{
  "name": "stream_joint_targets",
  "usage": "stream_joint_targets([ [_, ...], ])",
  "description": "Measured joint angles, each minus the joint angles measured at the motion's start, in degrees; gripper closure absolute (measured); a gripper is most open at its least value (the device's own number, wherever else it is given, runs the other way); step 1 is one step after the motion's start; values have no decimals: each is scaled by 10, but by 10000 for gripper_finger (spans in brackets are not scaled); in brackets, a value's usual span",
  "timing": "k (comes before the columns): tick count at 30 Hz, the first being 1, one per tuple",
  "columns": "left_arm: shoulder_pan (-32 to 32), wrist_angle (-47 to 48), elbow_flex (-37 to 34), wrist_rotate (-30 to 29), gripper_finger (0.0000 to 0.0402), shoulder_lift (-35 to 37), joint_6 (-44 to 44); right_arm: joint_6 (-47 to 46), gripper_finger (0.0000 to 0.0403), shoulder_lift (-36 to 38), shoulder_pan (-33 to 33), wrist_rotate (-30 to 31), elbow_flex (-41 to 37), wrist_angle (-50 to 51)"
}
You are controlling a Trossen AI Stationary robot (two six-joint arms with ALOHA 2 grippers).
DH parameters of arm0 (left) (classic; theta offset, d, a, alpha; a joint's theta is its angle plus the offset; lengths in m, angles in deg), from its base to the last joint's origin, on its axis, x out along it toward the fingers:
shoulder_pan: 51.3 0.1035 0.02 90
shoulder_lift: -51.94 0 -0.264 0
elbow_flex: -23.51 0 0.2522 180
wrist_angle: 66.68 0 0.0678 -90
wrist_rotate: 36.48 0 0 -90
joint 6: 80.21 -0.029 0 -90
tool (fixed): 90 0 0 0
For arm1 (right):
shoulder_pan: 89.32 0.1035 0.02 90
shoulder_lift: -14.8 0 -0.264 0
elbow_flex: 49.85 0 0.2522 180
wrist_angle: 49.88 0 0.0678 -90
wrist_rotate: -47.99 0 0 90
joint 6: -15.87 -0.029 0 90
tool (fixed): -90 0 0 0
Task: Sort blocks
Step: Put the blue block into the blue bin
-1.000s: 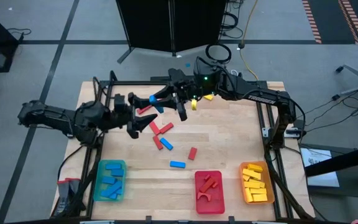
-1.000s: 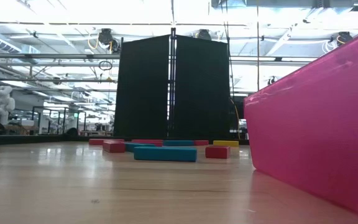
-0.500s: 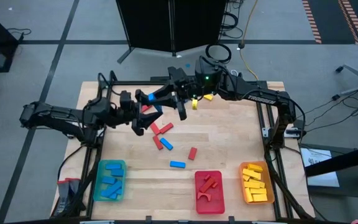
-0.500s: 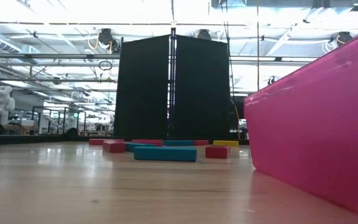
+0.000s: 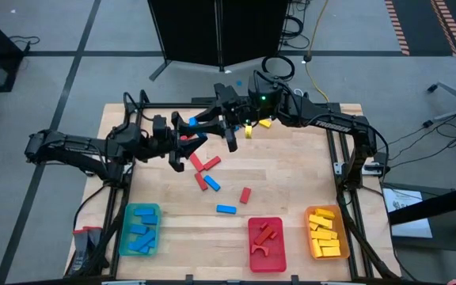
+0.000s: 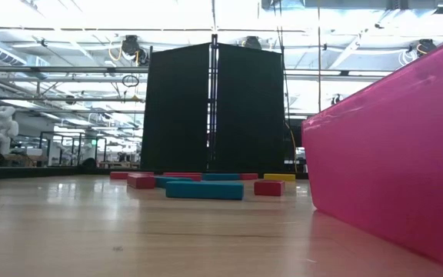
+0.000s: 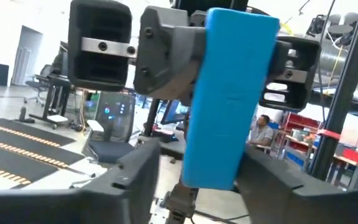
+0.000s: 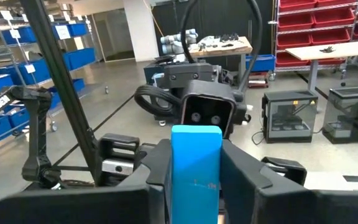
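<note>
High above the far left of the table my right gripper is shut on a blue block. My left gripper faces it from the left. Its fingers stand close on either side of the block's free end, and a narrow gap shows beside one finger. Loose red blocks, two blue ones and two yellow ones lie flat on the wooden table. My right gripper pinches the blue block's far end between its two fingers, on two opposite long sides. The fingers come about level from the table's right and lie across the block. The block is lifted clear, and its free end sticks out toward my left gripper.
Three trays stand along the near edge: a green one with blue blocks, a red one with red blocks, and an orange one with yellow blocks. The red tray's wall fills the right of the low view.
My left gripper has moved toward the table's right and far side, up to the blue block held by my right gripper. Its fingers now stand around the block's free end. The right gripper and the block have kept still.
</note>
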Motion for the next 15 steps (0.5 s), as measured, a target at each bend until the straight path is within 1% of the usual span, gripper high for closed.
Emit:
stream_joint_targets([
  [5,0,0,0,0,288,0,-20,-3,325,0,-1,5,0,3],
  [10,0,0,0,0,291,0,-28,-2,319,0,-1,5,0,4],
  [12,0,0,0,-2,291,0,-27,-1,299,0,-1,6,0,4],
  [15,0,-1,0,-6,291,0,-13,13,255,0,-3,-2,0,7],
])
